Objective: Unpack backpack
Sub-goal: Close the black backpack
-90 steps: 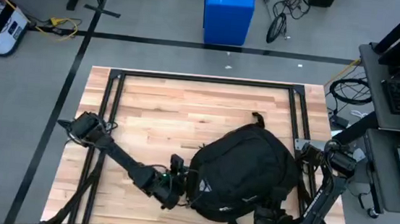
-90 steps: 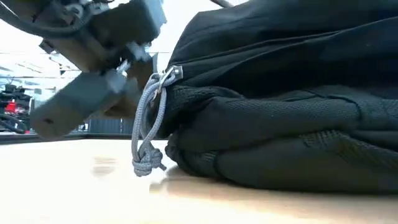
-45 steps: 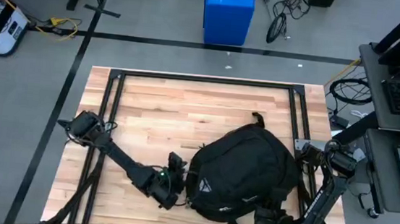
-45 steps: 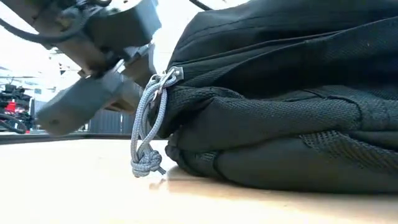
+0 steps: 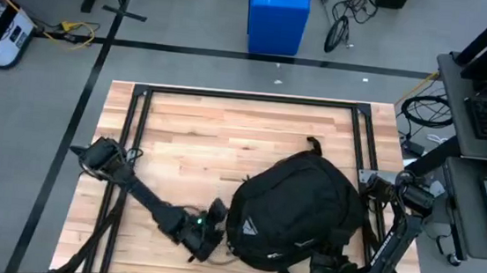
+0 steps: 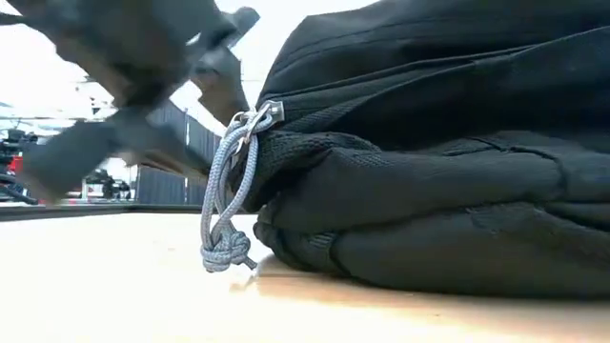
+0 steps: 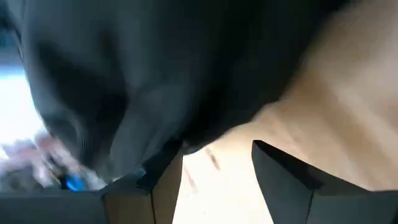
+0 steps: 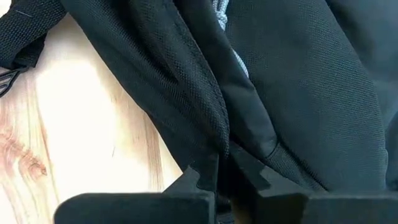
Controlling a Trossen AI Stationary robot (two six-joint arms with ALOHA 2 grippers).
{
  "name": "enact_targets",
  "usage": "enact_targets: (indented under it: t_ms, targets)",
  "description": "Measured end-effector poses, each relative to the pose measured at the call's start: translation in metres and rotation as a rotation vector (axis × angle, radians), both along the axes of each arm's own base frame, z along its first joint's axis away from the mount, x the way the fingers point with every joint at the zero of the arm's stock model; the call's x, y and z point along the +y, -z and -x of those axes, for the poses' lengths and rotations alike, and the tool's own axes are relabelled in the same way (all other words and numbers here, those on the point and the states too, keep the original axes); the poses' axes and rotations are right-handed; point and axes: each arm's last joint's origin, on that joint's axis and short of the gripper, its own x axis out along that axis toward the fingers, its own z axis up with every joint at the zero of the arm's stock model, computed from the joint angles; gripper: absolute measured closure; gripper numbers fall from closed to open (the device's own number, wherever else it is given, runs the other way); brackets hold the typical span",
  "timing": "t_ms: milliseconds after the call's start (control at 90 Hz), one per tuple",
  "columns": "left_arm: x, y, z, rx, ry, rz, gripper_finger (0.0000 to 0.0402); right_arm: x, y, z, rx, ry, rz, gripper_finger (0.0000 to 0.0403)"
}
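On wood table (image 5: pixel 190 141), backpack (image 5: pixel 299 212), white triangular logo (image 5: pixel 247 226); left gripper (image 7: pixel 214 163) spread, right gripper (image 8: pixel 227 168) pinching its fabric.

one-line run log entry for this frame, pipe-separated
stage: zipper approach | backpack: flat on table, closed | left gripper: open, at zipper-pull cord | right gripper: pinching backpack fabric

Matt black woven cloth and coarse mesh cover the backpack (image 5: pixel 297 212); its grey zip cord (image 6: pixel 227 205) is braided; pale, smooth-planked wooden worktop (image 5: pixel 199 141).
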Motion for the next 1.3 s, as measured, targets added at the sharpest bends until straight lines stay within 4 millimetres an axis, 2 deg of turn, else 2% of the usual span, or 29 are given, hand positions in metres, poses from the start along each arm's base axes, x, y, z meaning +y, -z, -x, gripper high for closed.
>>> enact_targets:
  t_ms: [122, 233, 578, 733, 811, 878, 1022, 1056, 1167, 1300]
  targets:
    - [-0.013, -0.002, 0.009, 0.009, 0.094, -0.161, 0.0207, 0.000, 0.000, 0.000, 0.000, -0.001, 0.000, 0.0403]
    - [-0.021, -0.003, 0.012, 0.018, 0.165, -0.219, 0.0195, 0.000, 0.000, 0.000, 0.000, -0.001, 0.000, 0.0403]
    - [-0.019, -0.014, -0.009, -0.112, 0.187, -0.179, 0.0132, 0.001, 0.000, 0.000, -0.002, -0.004, -0.009, 0.0403]
    - [-0.004, -0.011, -0.023, -0.088, 0.190, 0.005, 0.0127, 0.001, 0.000, 0.000, -0.001, -0.005, -0.011, 0.0403]
    - [0.004, -0.008, -0.027, -0.078, 0.160, 0.016, 0.0149, 0.001, 0.000, 0.000, -0.002, -0.004, -0.012, 0.0403]
    - [0.008, -0.006, -0.029, -0.052, 0.177, 0.012, 0.0193, 0.001, 0.000, -0.001, -0.004, -0.004, -0.011, 0.0403]
    - [0.012, -0.006, -0.032, -0.064, 0.156, 0.054, 0.0350, 0.001, 0.000, -0.001, -0.003, -0.003, -0.011, 0.0402]
    - [0.012, -0.007, -0.032, -0.075, 0.139, 0.069, 0.0373, 0.000, 0.000, -0.001, -0.004, 0.003, -0.013, 0.0400]
    - [0.013, -0.007, -0.032, -0.114, 0.073, 0.099, 0.0383, -0.002, -0.009, -0.008, -0.032, 0.075, -0.043, 0.0389]
    - [0.015, -0.007, -0.031, -0.139, 0.016, 0.060, 0.0394, -0.001, -0.033, -0.019, -0.069, 0.131, -0.091, 0.0371]
